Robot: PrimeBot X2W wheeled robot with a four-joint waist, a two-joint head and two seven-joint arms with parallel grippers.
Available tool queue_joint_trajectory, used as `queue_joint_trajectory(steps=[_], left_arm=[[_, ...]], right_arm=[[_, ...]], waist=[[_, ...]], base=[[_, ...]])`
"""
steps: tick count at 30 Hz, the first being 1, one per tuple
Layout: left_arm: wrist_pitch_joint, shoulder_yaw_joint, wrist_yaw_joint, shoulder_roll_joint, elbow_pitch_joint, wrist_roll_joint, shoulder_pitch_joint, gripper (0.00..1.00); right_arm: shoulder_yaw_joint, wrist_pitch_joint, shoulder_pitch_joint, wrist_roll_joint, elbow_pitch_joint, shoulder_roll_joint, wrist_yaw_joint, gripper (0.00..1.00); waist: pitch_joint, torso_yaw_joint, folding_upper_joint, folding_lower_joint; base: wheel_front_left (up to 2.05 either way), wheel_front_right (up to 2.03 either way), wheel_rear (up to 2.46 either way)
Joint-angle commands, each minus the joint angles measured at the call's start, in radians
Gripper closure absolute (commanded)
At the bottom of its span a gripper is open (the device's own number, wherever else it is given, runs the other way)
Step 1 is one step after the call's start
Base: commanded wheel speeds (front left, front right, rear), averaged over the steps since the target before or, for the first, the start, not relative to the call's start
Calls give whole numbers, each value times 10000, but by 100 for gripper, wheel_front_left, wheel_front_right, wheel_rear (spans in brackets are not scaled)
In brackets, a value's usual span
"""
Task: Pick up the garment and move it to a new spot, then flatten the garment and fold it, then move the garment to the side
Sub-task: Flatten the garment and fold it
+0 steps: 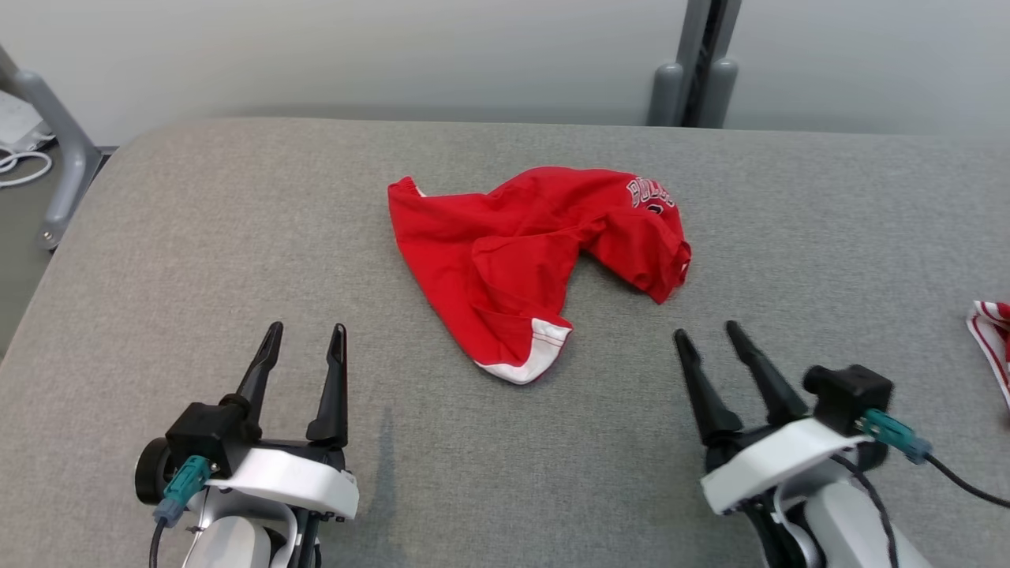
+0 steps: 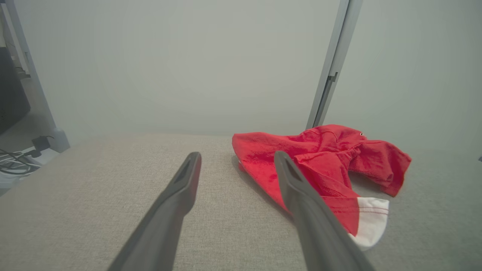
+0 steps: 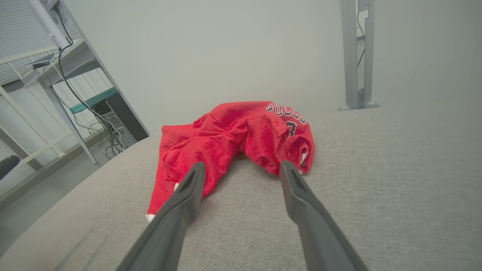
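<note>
progress: nothing done, pick-up, flattening, folding, side move all left | garment point(image 1: 536, 252): crumpled mid-table point(image 1: 237, 237) | left gripper point(image 1: 304, 341), right gripper point(image 1: 706, 335): spread, empty, short of garment

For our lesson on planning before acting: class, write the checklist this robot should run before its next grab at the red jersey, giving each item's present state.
1. The left claw is open: ok.
2. The right claw is open: ok.
3. Both claws empty, short of the red jersey: ok.
4. Jersey lies wholly on the grey padded table: ok.
5. Jersey flat enough to fold: not ok, crumpled.
6. The striped cloth at the table's right edge lies apart from the jersey: ok.
</note>
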Motion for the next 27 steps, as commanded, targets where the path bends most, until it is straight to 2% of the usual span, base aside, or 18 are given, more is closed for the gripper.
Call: queue_joint_trajectory(steps=[1,6,7,15,25,26,27], left_arm=[[-40,-112,79,41,11,-83,-151,0],[-39,-479,183,36,100,-265,-204,0],[-39,-479,183,36,100,-265,-204,0],[-39,-852,347,33,120,-527,-302,0],[-39,-1003,456,31,123,-624,-201,0],[-39,-1003,476,32,127,-624,-200,0],[-39,-1001,491,34,133,-621,-197,0]], right_arm=[[526,-48,-408,551,424,-3,0,0],[2048,21,-1354,2250,1789,61,0,0],[2048,21,-1354,2250,1789,61,0,0],[3361,206,-2479,4597,3308,46,0,0],[4580,88,-3269,5758,4408,-98,0,0],[4668,63,-3324,5834,4435,-94,0,50],[4754,30,-3391,5859,4452,-118,0,88]], waist=[[120,188,0,0],[292,631,0,0],[292,631,0,0],[447,1384,0,0],[510,1837,0,0],[517,1830,0,0],[520,1814,0,0]], base=[[0,0,0],[0,0,0],[0,0,0],[0,0,0],[0,0,0],[0,0,0],[0,0,0]])
